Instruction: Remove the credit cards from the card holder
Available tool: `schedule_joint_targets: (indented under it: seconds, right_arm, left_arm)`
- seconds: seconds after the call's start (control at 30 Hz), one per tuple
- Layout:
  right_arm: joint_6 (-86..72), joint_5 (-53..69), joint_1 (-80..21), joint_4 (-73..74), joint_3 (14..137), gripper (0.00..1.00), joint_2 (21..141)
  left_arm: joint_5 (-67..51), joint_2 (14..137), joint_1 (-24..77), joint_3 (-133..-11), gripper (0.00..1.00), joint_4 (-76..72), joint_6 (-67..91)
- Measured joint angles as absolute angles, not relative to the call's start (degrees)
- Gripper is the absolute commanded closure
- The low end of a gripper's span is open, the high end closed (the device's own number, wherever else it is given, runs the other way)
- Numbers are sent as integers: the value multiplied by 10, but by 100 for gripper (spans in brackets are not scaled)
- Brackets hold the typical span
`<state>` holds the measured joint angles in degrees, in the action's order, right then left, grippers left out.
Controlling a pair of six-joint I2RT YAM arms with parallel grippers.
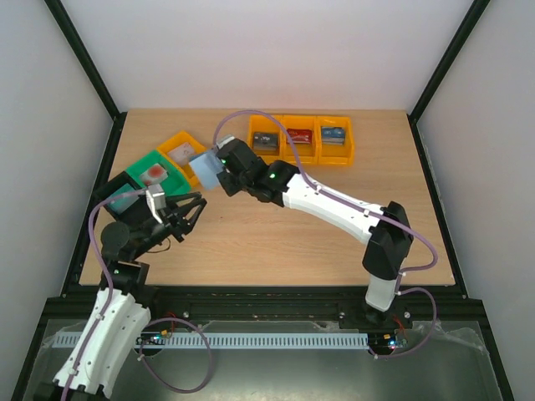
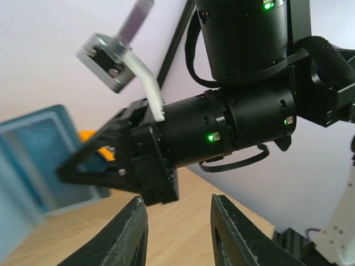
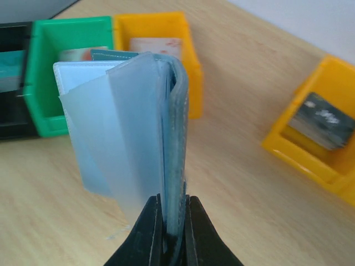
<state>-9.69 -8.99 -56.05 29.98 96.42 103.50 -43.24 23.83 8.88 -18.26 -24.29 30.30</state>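
- Wallet: the small teal-blue folding card holder (image 3: 166, 111) stands upright above the wooden table (image 1: 276, 242), its right edge clamped between the right gripper's (image 3: 175, 202) 2 fingers.
- Left gripper (image 2: 177, 202) — jaws apart, empty, near it.
- Probably light and floppy, with slippery clear plastic sleeves (image 3: 127, 138); pinch each credit card by its top edge — none clearly shows.

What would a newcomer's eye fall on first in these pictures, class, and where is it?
The pale blue card holder stands out most, held above the table left of centre, its edge pinched in the right arm's jaws. Bright bins follow: three orange bins in a row at the far edge, a green bin further left.
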Motion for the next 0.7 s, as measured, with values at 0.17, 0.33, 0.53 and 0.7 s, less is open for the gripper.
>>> schedule_joint_targets:
  seconds: [0.17, 0.33, 0.53, 0.7]
  right_arm:
    - [-105, -14, -576, 291, 973, 98, 1049]
    - [-108, 53, -580, 277, 973, 98, 1049]
    - [-105, 142, -580, 244, 952, 98, 1037]
    - [-95, 197, -580, 215, 920, 98, 1002]
  left_arm:
    - [-416, 278, 125, -179, 75, -267, 346]
    - [-350, 281, 129, -178, 81, -241, 367]
    - [-255, 282, 118, -176, 84, -155, 364]
    - [-215, 282, 107, -176, 82, -102, 352]
